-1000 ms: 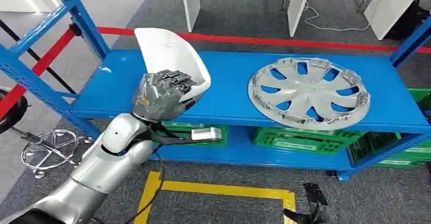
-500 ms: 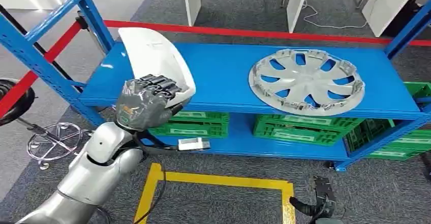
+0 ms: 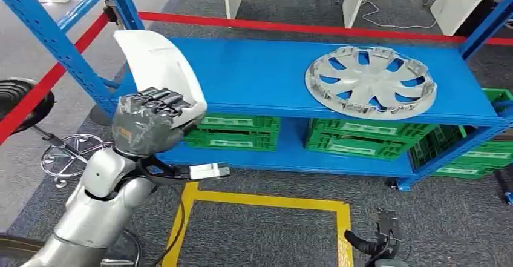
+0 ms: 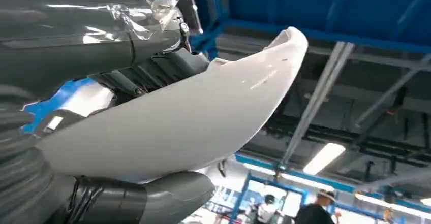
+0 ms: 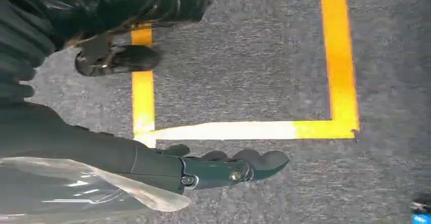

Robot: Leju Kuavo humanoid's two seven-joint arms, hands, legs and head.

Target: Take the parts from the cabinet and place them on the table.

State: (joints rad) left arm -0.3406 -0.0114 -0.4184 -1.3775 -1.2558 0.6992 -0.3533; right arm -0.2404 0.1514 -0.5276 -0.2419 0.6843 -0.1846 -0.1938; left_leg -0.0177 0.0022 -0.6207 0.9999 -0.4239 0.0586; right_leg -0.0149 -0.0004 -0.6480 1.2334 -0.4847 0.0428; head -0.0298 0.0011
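Blue cabinet shelf (image 3: 266,79) carries a silver wheel cover (image 3: 370,78). Left hand (image 3: 148,121) grips the white part (image 3: 158,67) off its corner. Right hand (image 5: 223,169) hangs above the floor, fingers straight, holding nothing.

No text, number or brand can be read. The green crates (image 3: 233,132) under the shelf (image 3: 266,79) carry pale labels too small to make out, and an orange mark on the left hand (image 3: 148,121) is blurred.
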